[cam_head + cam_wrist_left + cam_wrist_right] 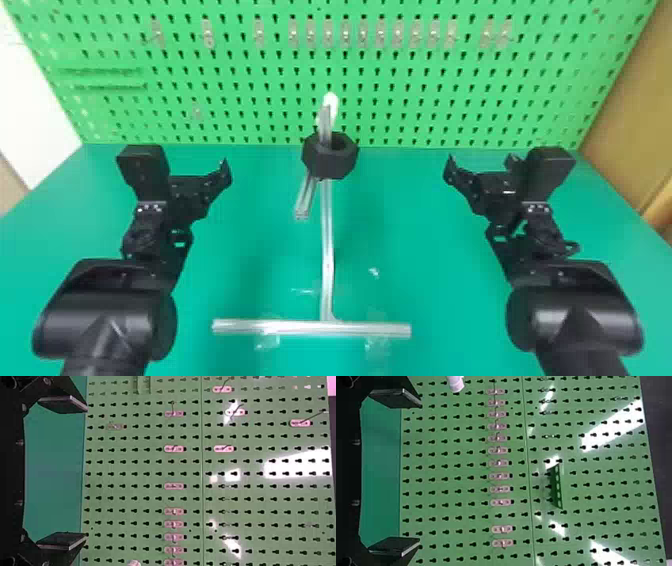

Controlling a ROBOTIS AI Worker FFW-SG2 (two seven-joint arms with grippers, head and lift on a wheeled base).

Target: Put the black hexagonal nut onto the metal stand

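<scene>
In the head view the black hexagonal nut (330,162) sits around the upright post of the metal stand (327,240), below its white tip. Left of it, my left gripper (200,185) is held over the table, apart from nut and stand. On the other side my right gripper (482,170) is likewise apart from both. The left wrist view has the left gripper (86,473) open and holding nothing, with the stand's white tip (134,563) at an edge. My right gripper (420,473) also stands open and unloaded in its wrist view, where the white tip (456,383) shows too.
A green pegboard (240,75) with small hooks rises behind the table (250,260). The stand's base bar (280,327) lies across the near part of the table, with clear tape on it. A short bar (304,200) slants out below the nut.
</scene>
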